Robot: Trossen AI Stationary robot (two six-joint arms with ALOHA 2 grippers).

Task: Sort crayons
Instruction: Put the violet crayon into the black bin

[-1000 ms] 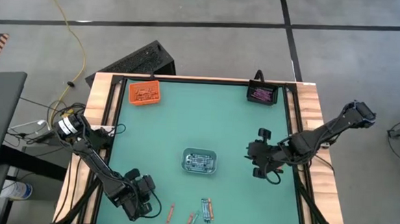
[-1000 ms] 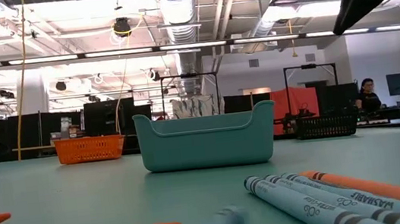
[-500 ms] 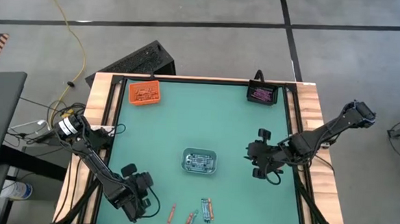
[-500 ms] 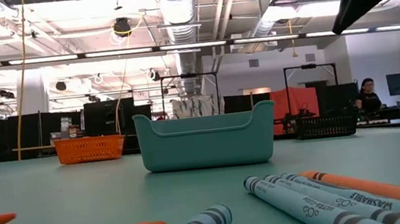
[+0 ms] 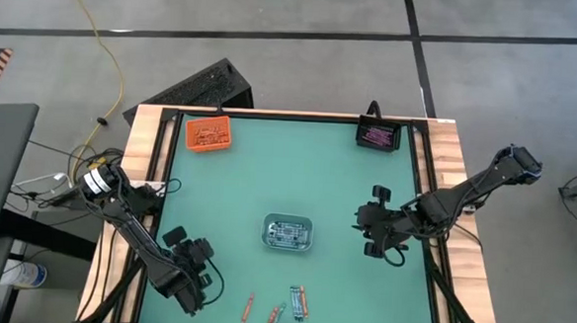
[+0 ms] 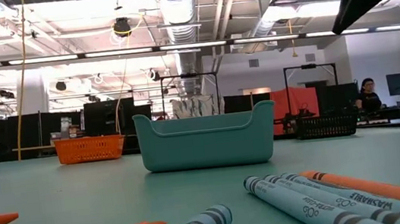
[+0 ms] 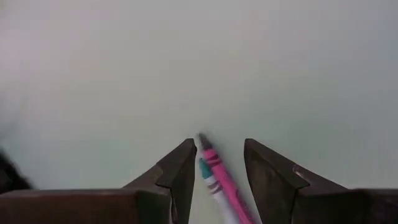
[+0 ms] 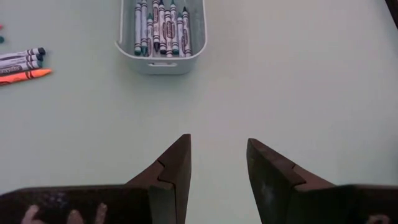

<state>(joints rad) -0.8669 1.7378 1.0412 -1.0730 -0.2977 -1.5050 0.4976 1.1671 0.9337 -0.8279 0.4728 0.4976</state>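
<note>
My left gripper (image 5: 199, 287) hovers over the table's near left part, pointing steeply down, fingers apart. A pink crayon (image 7: 217, 180) shows between its fingers, lying along them with room on both sides at the tips. Loose orange and grey-blue crayons (image 5: 298, 302) lie on the table near the front edge, also seen close up in the low view (image 6: 325, 196). The teal-green tray (image 5: 288, 233) at the centre holds several grey-blue crayons (image 8: 160, 28). My right gripper (image 5: 364, 225) waits open above the table, right of that tray, with nothing between its fingers (image 8: 177, 165). My left gripper has the pink crayon's tip end (image 7: 208, 155) between its two fingers, clear of both near the fingertips. Farther back the crayon slants toward one finger and runs out of the picture. I cannot tell whether it touches the crayon.
An orange tray (image 5: 208, 135) with orange crayons stands at the far left, and a black tray (image 5: 377, 136) with purple-pink crayons at the far right. A single orange crayon (image 5: 248, 303) and an orange and grey-blue pair (image 5: 275, 317) lie near the front edge. Black rails (image 5: 443, 189) border the mat.
My left gripper has risen a little and drawn toward the table's left and far side, tipping as it went. In the low view a grey-blue crayon near the front was blurred in motion a second ago and now lies still beside an orange one.
</note>
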